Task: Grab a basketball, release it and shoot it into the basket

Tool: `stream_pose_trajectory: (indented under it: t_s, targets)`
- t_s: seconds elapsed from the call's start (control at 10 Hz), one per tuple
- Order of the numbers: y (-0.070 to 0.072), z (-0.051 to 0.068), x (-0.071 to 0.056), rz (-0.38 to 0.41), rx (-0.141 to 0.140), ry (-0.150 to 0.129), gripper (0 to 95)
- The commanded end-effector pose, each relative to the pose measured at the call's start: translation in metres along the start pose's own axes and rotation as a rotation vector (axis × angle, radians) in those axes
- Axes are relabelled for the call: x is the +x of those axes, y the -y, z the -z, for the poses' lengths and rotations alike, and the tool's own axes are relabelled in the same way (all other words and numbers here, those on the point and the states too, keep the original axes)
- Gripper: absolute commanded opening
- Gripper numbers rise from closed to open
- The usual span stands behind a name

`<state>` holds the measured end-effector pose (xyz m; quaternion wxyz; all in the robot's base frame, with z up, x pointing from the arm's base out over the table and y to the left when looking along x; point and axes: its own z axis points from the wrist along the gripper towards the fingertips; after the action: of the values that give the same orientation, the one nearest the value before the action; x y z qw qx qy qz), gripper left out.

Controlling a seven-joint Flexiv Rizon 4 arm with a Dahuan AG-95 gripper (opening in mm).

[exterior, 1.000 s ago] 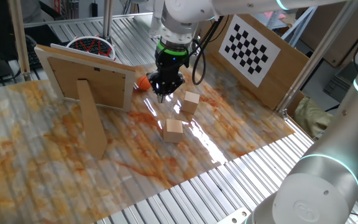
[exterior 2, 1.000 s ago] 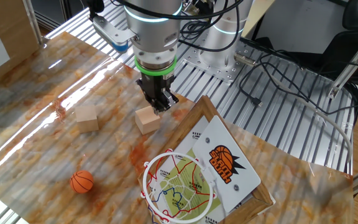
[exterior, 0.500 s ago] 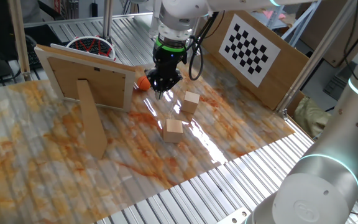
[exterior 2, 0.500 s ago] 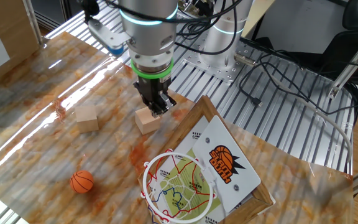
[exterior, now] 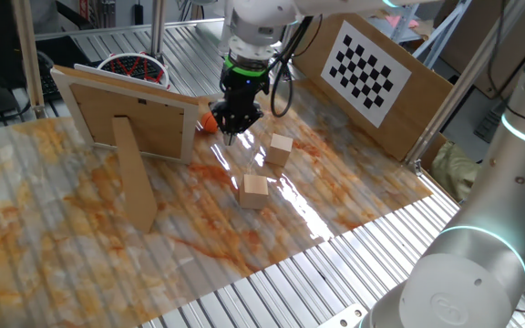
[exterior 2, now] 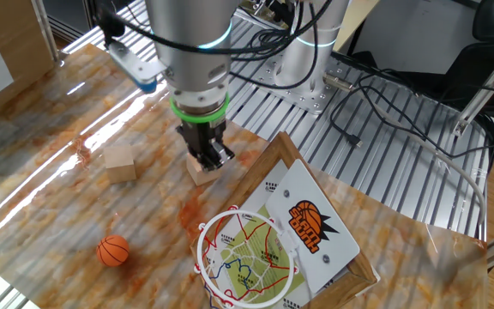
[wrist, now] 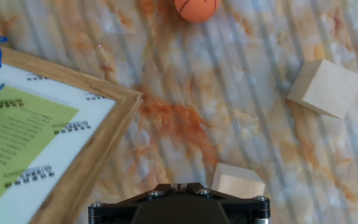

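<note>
The other fixed view shows our end effector (exterior 2: 205, 160) hanging low over the desk (exterior 2: 50, 197), pointing straight down. Its two fingers are pressed together and nothing is between them. It sits just above one wooden cube (exterior 2: 202, 168), beside the corner of the framed board (exterior 2: 316, 236). A second wooden cube (exterior 2: 120, 162) lies a little way off.

The basketball (exterior 2: 113, 251) rests on the desk near the front edge in this view, well apart from the end effector. It is small and orange. In the hand view we see the basketball (wrist: 196, 9) at the very top of the picture, with bare desk between it and us. In one fixed view the basketball (exterior: 206, 122) peeks out just behind the fingers, next to the board.

The basket (exterior 2: 247, 256) with its white rim hangs on the front of the board, close to the ball.

We think we are on the first step: going to the ball. The grab is not yet done.

Next we need to open the fingers, because they are shut tight now. Then we must get right over the ball and go down around it. The ball is round, so it may roll away if we bump it. We should also keep off the cubes and the board's corner.
</note>
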<state>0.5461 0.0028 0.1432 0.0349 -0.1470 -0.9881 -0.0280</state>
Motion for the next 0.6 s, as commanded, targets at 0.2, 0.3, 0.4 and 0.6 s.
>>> stream_pose_trajectory:
  t_s: [0.2,0.3,0.4,0.6]
  targets:
    - [-0.002,-0.004,-0.020,0.018,-0.009,-0.003,0.0]
    - [-0.002,-0.005,-0.027,0.025,-0.009,-0.004,0.0]
    - [-0.001,-0.006,-0.035,0.033,-0.009,-0.004,0.0]
    - [-0.002,-0.007,-0.050,0.041,-0.005,0.003,0.0]
